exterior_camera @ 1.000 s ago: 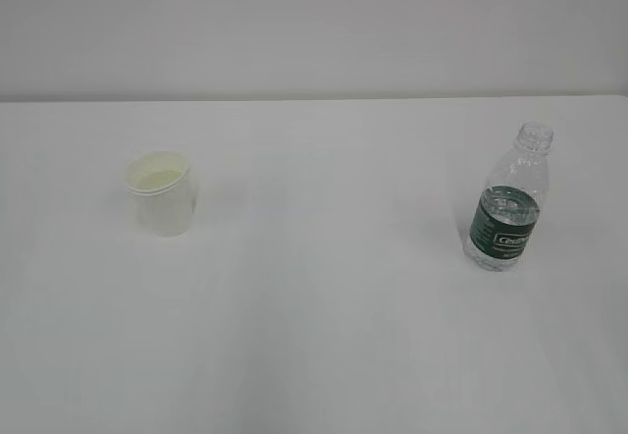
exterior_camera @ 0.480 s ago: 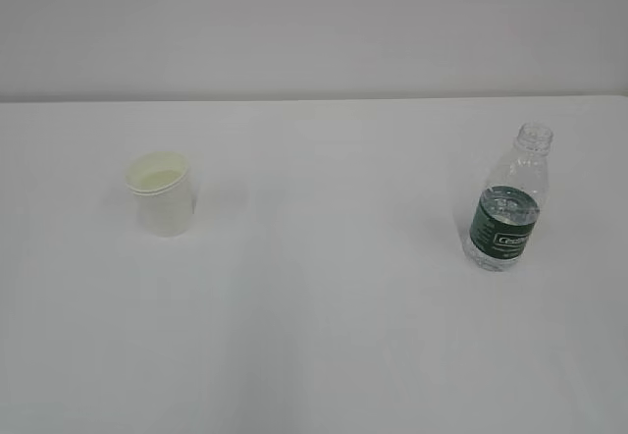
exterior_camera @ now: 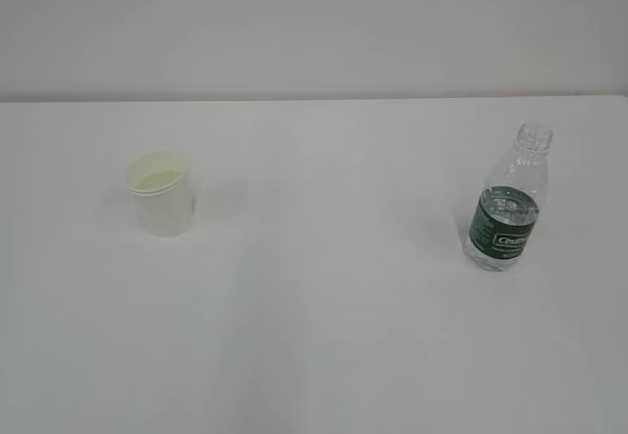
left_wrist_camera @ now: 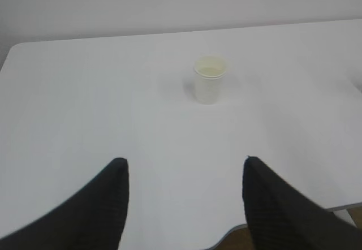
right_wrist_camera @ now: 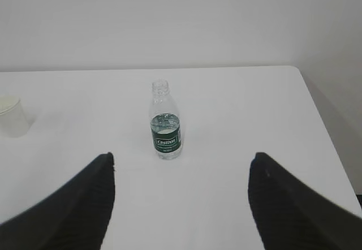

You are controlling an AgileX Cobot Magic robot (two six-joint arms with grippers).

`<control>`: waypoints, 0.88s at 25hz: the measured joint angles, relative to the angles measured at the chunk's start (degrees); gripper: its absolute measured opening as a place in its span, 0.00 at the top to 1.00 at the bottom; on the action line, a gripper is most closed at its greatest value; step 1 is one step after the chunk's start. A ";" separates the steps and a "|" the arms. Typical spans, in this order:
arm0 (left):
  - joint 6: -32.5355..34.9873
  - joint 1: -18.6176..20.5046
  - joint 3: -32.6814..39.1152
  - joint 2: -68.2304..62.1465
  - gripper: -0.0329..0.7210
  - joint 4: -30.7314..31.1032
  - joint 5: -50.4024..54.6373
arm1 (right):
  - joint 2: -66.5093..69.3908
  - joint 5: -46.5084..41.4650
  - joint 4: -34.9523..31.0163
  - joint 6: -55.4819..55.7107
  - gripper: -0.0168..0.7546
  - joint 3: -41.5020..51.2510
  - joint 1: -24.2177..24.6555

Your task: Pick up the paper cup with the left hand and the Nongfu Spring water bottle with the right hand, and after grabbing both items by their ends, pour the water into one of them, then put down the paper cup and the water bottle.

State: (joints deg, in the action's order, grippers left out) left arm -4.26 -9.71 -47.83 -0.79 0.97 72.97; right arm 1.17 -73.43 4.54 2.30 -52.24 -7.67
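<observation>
The white paper cup stands upright on the left of the white table, also seen ahead in the left wrist view as the cup. The capless C'estbon water bottle with its dark green label stands upright on the right, holding clear water up to about label height; the right wrist view shows the bottle ahead. My left gripper is open and empty, well short of the cup. My right gripper is open and empty, short of the bottle. Neither arm appears in the exterior view.
A plain pale wall rises behind the table. The table's near edge and right edge show in the wrist views. The cup's rim sits at the left border of the right wrist view.
</observation>
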 joint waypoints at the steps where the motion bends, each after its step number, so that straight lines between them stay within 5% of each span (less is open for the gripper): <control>1: 0.00 0.00 0.00 0.11 0.36 0.00 0.00 | 0.00 0.00 0.00 -0.13 0.26 0.00 0.00; 22: 0.04 0.00 4.61 0.22 0.36 -0.97 0.10 | 0.00 -0.11 1.61 -4.23 0.26 0.43 -0.13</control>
State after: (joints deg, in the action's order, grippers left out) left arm -4.23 -9.71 -43.23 -0.57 0.00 73.07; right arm 1.17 -73.54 6.15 -1.93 -51.81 -7.80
